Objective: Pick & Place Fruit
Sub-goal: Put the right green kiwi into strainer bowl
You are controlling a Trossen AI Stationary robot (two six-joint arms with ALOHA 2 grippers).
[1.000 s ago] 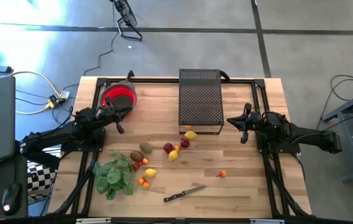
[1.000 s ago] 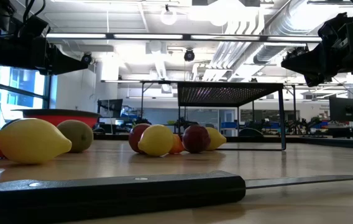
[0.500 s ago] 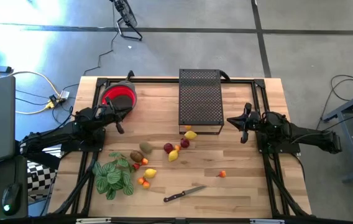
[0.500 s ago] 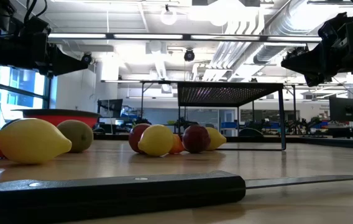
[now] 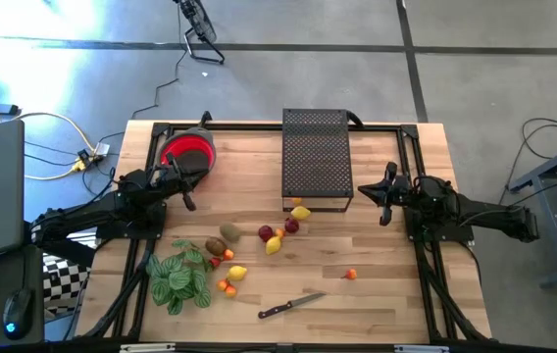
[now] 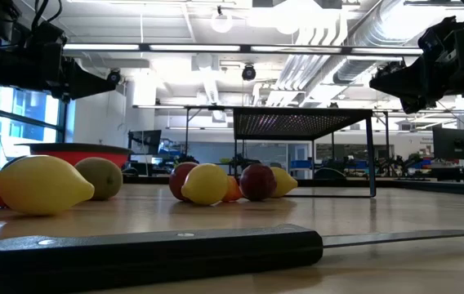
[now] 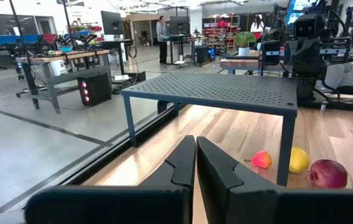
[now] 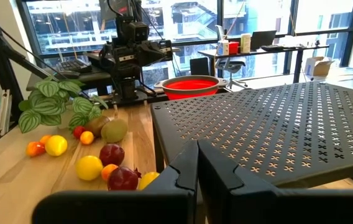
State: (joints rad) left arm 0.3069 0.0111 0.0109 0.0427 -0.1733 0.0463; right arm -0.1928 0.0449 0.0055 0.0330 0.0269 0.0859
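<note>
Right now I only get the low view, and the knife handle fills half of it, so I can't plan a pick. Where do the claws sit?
Observer: The left claw hovers shut at the red bowl's edge, empty.
Operator: And the right one?
Observer: The right claw is shut and empty, just right of the black mesh rack.
Operator: Any fruit away from the pile?
Observer: One tiny orange fruit lies alone, right of the knife.

Two matte black jointed arms; left gripper and right gripper carry angular, dark, two-piece fingers.
</note>
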